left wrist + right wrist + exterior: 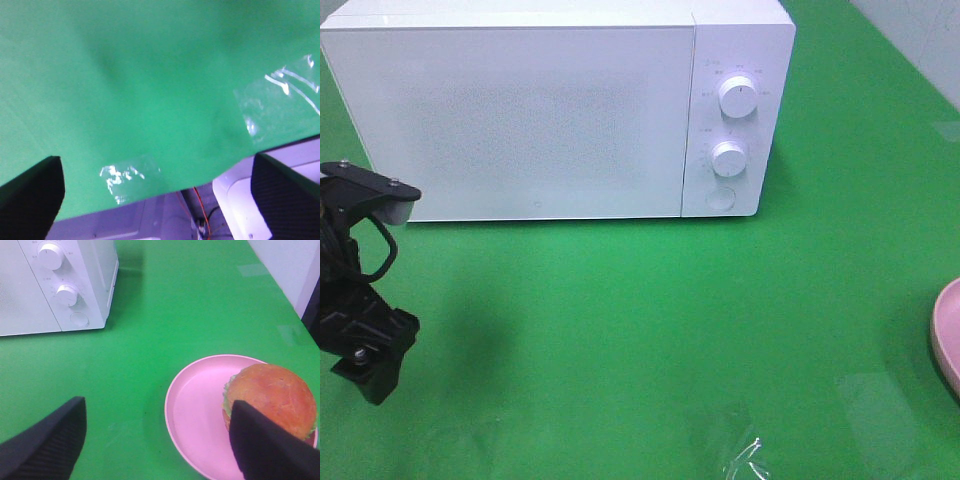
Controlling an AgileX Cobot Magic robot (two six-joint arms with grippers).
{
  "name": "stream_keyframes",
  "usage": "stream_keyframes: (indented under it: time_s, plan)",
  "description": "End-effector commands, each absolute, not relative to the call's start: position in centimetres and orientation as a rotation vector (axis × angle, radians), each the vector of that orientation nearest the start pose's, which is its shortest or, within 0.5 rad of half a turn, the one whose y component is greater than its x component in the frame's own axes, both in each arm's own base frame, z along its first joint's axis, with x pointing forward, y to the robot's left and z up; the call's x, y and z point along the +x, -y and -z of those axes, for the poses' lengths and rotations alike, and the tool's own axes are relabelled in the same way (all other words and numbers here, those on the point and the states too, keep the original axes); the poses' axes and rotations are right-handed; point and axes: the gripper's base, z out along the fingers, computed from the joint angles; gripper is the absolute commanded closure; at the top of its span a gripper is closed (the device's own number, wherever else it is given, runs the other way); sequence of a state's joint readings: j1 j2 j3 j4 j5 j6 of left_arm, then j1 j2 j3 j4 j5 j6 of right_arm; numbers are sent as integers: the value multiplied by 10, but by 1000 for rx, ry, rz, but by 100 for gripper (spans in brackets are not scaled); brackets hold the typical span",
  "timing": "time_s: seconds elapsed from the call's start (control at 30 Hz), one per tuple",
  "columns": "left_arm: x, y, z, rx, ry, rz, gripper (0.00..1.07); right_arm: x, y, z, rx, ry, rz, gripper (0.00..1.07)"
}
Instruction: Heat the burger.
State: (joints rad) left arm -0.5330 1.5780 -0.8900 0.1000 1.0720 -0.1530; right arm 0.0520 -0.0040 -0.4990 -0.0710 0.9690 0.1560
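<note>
The burger [272, 397], with a golden-brown bun and a green lettuce frill, sits on the far side of a pink plate [195, 410] in the right wrist view. My right gripper [160, 450] is open and empty, just short of the plate, with one finger [270, 445] in front of the burger's near side. In the high view only the plate's rim [950, 335] shows at the right edge; the burger and right gripper are out of frame. The white microwave [550, 110] stands at the back with its door shut. My left gripper [160, 200] is open and empty over the green mat.
The left arm [360, 290] hangs at the table's left edge, in front of the microwave's left corner. Clear tape patches [740, 455] lie on the green mat near the front edge. The table edge [150, 200], with wires below it, shows in the left wrist view.
</note>
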Motion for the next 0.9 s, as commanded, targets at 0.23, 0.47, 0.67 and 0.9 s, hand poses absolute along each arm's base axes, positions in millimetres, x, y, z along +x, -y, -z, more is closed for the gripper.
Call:
stream_keyframes:
  time_s: [0.23,0.47,0.67,0.9]
  plan:
    - [217,105,-217,487,-3126,-30,13,-6,6,-285,96,-1913,-42,31]
    - [222,47,-245,136,-3080,103,13,-6,6,-285,96,-1913,-42,31]
    - [190,13,-268,-132,-2953,159,13,-6,6,-285,96,-1913,-42,31]
    - [112,7,-280,-55,-2697,111,13,-6,6,-285,96,-1913,-42,31]
